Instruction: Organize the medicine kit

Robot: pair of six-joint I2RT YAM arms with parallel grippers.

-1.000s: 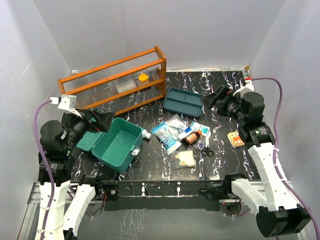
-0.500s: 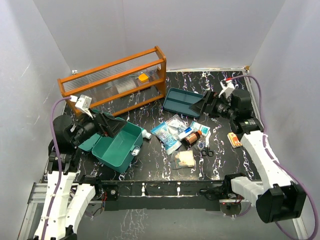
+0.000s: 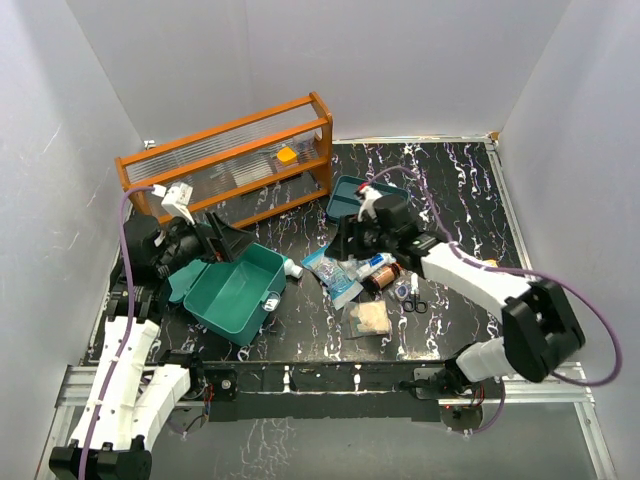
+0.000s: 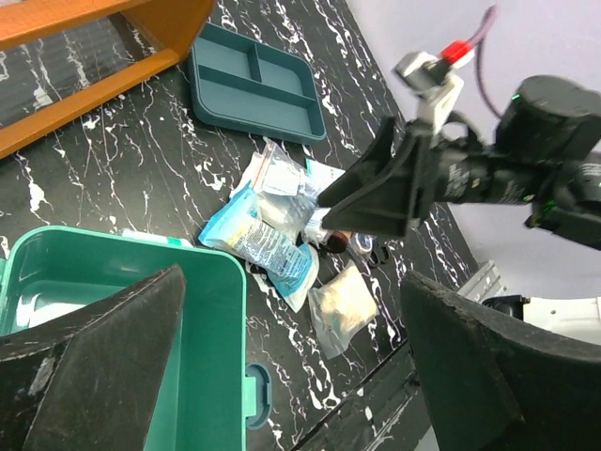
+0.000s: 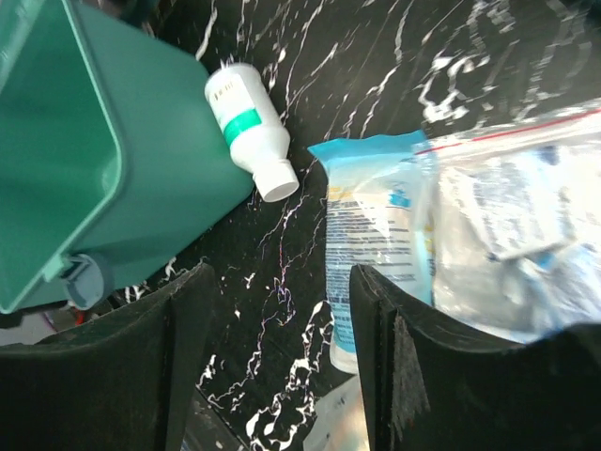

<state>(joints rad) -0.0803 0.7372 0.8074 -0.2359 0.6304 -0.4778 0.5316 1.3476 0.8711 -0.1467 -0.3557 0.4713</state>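
The teal medicine kit box (image 3: 235, 293) stands open at the front left with its lid (image 3: 183, 284) folded back. It also shows in the left wrist view (image 4: 113, 319) and in the right wrist view (image 5: 66, 160). Its three-compartment tray (image 3: 352, 196) lies apart at centre back and shows in the left wrist view too (image 4: 254, 85). My left gripper (image 3: 233, 243) is open and empty above the box's far rim (image 4: 291, 376). My right gripper (image 3: 345, 240) is open and empty (image 5: 282, 376), low over a blue-white packet (image 5: 376, 254) next to a white bottle (image 5: 246, 127).
A wooden rack (image 3: 225, 160) with clear panels stands at the back left. Loose items lie mid-table: the blue-white packet (image 3: 330, 272), a clear bag of beige pads (image 3: 370, 318), a brown bottle (image 3: 383, 277) and scissors (image 3: 415, 300). White walls close in the sides.
My right arm has swung from the table's right side leftward and down over the pile of packets. My left gripper has shifted a little right over the open box.
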